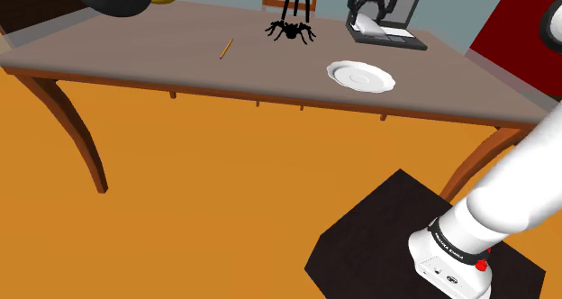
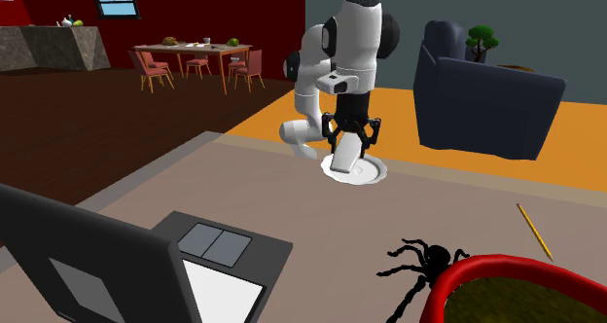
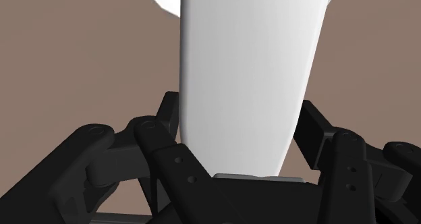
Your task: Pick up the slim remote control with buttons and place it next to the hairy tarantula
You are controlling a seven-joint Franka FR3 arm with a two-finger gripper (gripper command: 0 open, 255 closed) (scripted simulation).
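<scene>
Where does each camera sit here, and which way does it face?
Shoulder view: beside the stand, looking down across the table; the white arm shows at its lower right.
Second exterior view: across the table behind the laptop, facing the arm.
Wrist view: just behind the end effector, looking along it at the white remote it clasps.
Both exterior views share the tarantula and plate.

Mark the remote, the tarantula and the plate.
remote (image 2: 342, 156), second exterior view, middle of its white body.
tarantula (image 1: 290, 30), shoulder view, its black body.
plate (image 1: 360, 76), shoulder view, its bare middle.
</scene>
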